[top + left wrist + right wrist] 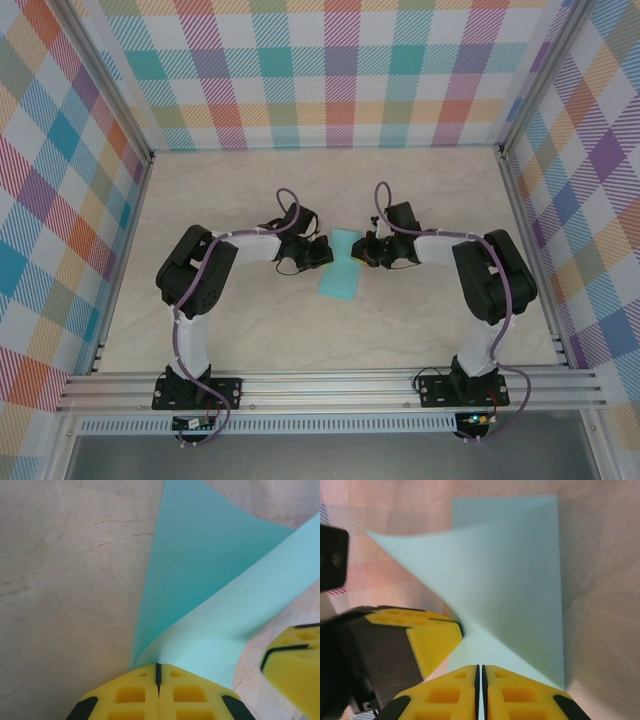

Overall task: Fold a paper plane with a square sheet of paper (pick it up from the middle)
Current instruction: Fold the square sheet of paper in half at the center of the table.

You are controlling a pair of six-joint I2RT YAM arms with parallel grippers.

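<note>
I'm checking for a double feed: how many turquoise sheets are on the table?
1: the turquoise sheet, mid-table, held by the left claw at its left side, with the right claw at its right. Another stuck flat beneath it could be hidden.

I have both arms bent alike: the left arm (195, 280) and the right arm (492, 278) rise from their bases at the near edge, elbows pushed outward, forearms turned inward so the wrists nearly meet over the middle of the tabletop (300, 340). My left claw (158, 672) has its jaws pressed together (yellow pads (135, 695) flush), pinching the square sheet of paper (200, 580). The right claw (480, 672), just beside it, is slightly open by the same sheet.
</note>
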